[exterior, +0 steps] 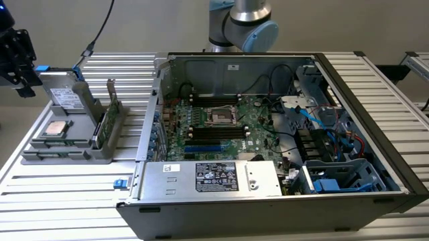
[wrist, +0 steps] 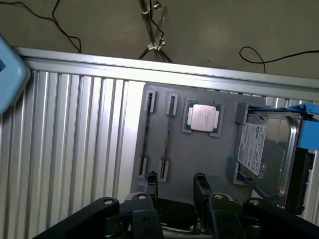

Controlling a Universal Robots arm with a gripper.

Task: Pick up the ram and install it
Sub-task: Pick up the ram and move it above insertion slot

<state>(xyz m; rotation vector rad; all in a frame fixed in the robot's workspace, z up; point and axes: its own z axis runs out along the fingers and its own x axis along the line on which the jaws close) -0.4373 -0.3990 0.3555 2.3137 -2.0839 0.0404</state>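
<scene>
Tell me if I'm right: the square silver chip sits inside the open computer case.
No. The square silver chip sits in the grey tray outside the open computer case, as the exterior view shows.

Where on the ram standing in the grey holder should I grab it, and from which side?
Grip the ram by its upper long edge near mid-length, coming straight down from above and pinching its two flat faces. It stands on edge in the grey holder with its lower edge sunk in a slot, so the top edge is probably the only free part.
</scene>
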